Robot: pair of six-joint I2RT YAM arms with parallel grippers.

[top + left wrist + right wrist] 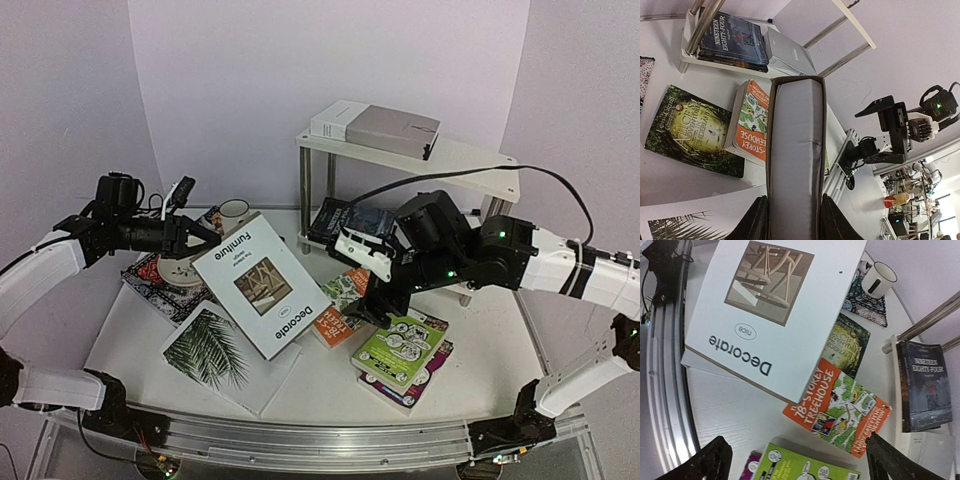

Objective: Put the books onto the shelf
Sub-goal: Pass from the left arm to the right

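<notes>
Nine books, as far as can be told apart. One on the top board of the shelf (470, 160), upper centre-right of the overhead view: a thick white and grey book (395, 130). Two on the lower board: the dark Nineteen Eighty-Four (732, 37) and a grey volume (787, 52) just beside it. Six lower in the frame: the white Decorate book (262, 285), the palm-leaf book (215, 350) flat at lower left, the dark green Alice book (690, 132), the orange Treehouse book (840, 405) partly over it, and the lime green book (400, 350) stacked on the magenta book (437, 358) at lower right.

Two grippers. Left gripper (195, 235) at centre left, clamped on the Decorate book's spine, holding it tilted above the table (330, 385). Right gripper (378, 305) at centre right, jaws spread wide around nothing, hovering over the orange and lime green covers.

One mug (233, 210) and one patterned placemat (160, 290), upper left.

White tabletop with a curved near edge, a metal rail (300, 440) along the bottom, pale lilac walls behind
</notes>
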